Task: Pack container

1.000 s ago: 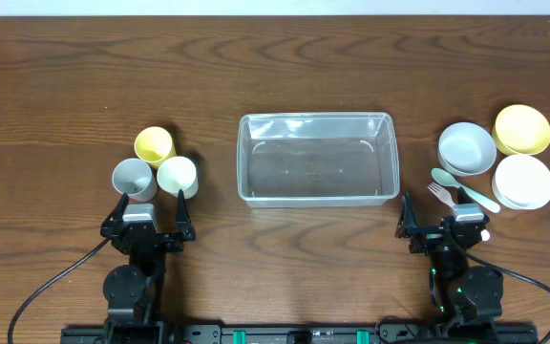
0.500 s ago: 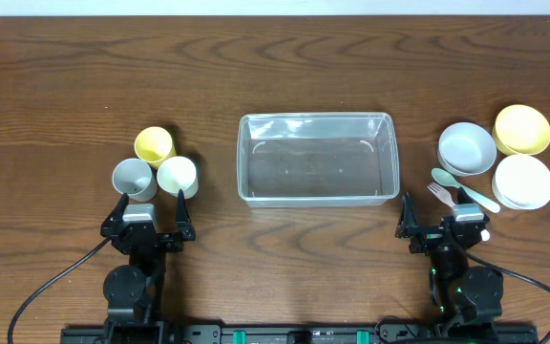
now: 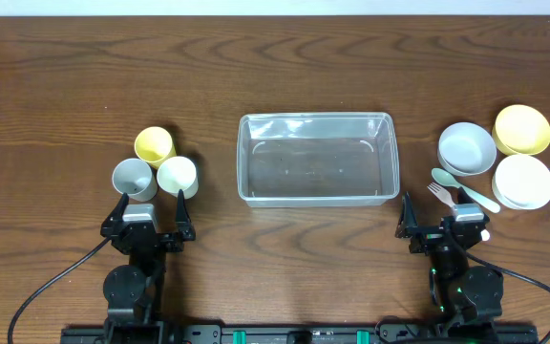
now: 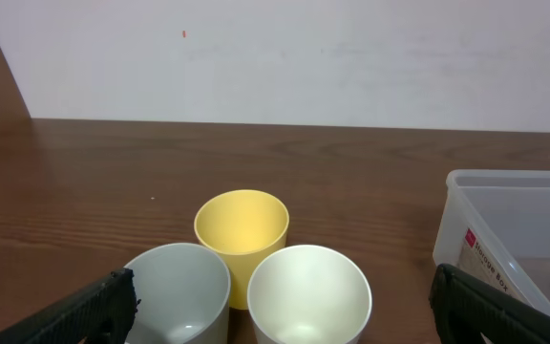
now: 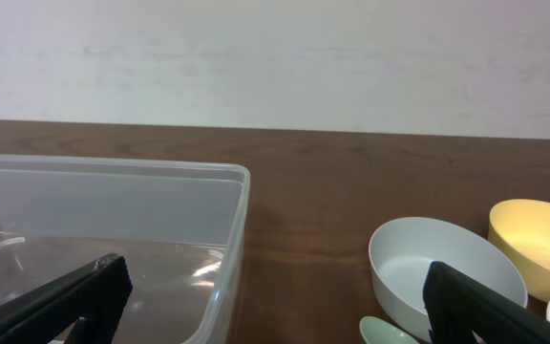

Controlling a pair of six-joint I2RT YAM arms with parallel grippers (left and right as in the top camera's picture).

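Observation:
The clear plastic container (image 3: 317,159) stands empty mid-table; it also shows in the left wrist view (image 4: 514,239) and the right wrist view (image 5: 113,239). A yellow cup (image 3: 154,144), a grey cup (image 3: 133,179) and a pale cream cup (image 3: 177,176) cluster at the left, just ahead of my left gripper (image 3: 149,207), which is open and empty. A grey bowl (image 3: 466,147), a yellow bowl (image 3: 521,129), a white bowl (image 3: 523,181), a green spoon (image 3: 465,189) and a fork (image 3: 439,194) lie at the right. My right gripper (image 3: 443,212) is open and empty beside them.
The three cups fill the left wrist view: yellow (image 4: 242,229), grey (image 4: 179,291), cream (image 4: 308,291). The right wrist view shows the grey bowl (image 5: 442,268) and yellow bowl (image 5: 538,239). A white wall stands behind the table's far edge.

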